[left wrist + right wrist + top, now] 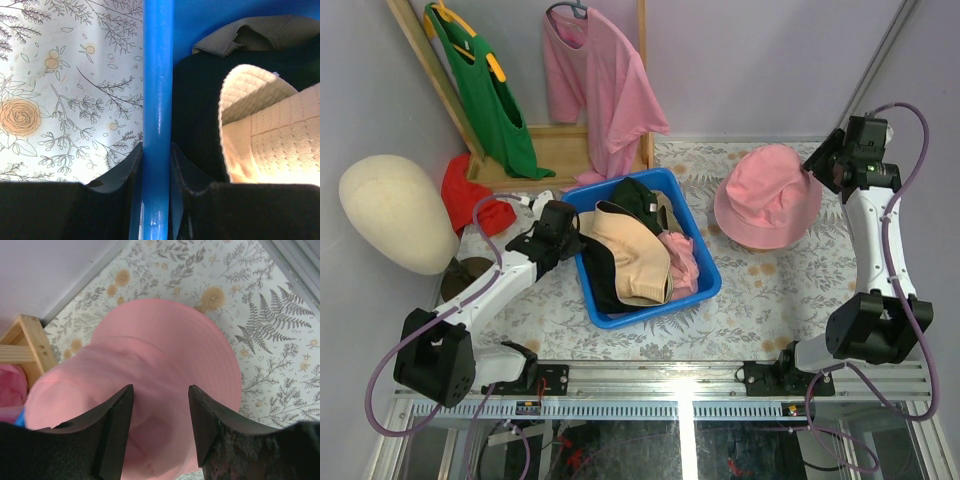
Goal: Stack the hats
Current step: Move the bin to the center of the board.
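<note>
Bright, even overhead light gives soft, short shadows on the table [790, 290], with white glare on the metal rail [685, 385]. The left wrist view shows a pale highlight down the rim of the blue bin [157, 100] and a nearly overexposed tan cap [280, 135]. Close up, the pink bucket hat [165, 350] looks slightly soft.

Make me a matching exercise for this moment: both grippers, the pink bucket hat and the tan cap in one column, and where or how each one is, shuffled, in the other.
Things
1. left gripper
2. right gripper
3. pink bucket hat
4. tan cap

Place or state
A. lies inside the blue bin
B. jaws apart, above the pink bucket hat
C. sits on the table, to the right of the bin in the top view
D. clamped on the bin's rim, one finger on each side

Pairs: 1-D, 2-B, 3-C, 4-A
</note>
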`<state>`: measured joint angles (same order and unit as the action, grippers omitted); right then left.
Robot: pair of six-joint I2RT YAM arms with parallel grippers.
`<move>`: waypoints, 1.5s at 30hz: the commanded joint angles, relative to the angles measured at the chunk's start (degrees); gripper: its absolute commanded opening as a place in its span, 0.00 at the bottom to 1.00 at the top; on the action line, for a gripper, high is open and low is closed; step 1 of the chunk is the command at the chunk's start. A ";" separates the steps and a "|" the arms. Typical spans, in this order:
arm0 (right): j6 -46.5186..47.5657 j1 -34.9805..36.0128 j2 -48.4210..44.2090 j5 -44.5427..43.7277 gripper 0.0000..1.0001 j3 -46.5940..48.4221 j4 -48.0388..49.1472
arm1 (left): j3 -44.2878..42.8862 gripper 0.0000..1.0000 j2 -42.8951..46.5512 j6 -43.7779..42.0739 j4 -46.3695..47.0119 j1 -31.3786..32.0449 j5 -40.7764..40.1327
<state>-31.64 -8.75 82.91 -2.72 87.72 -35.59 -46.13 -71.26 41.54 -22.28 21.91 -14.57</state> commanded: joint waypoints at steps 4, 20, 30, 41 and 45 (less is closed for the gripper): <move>-0.65 -1.33 2.42 3.70 0.55 -3.87 4.31 | -0.72 0.04 0.48 -1.60 -0.30 -1.43 -3.61; -2.62 -2.76 7.22 3.56 0.56 -9.72 5.73 | -0.01 0.04 1.38 -2.50 -0.04 -2.39 -3.67; -2.64 -3.13 6.74 3.25 0.56 -9.05 5.40 | 0.23 0.04 1.40 -2.14 -0.04 -2.57 -3.28; -3.26 -5.51 2.34 -0.34 0.56 1.78 1.21 | -0.80 0.16 2.87 -1.72 -0.11 -2.61 -3.53; -2.53 -5.50 0.19 -0.59 0.56 7.24 -0.45 | -2.19 0.31 3.39 -1.80 -0.38 -2.71 -3.13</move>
<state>-34.72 -13.96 88.25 -2.09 88.03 -34.87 -46.13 -70.24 40.23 -23.35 20.10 -14.61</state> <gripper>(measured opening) 0.557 0.259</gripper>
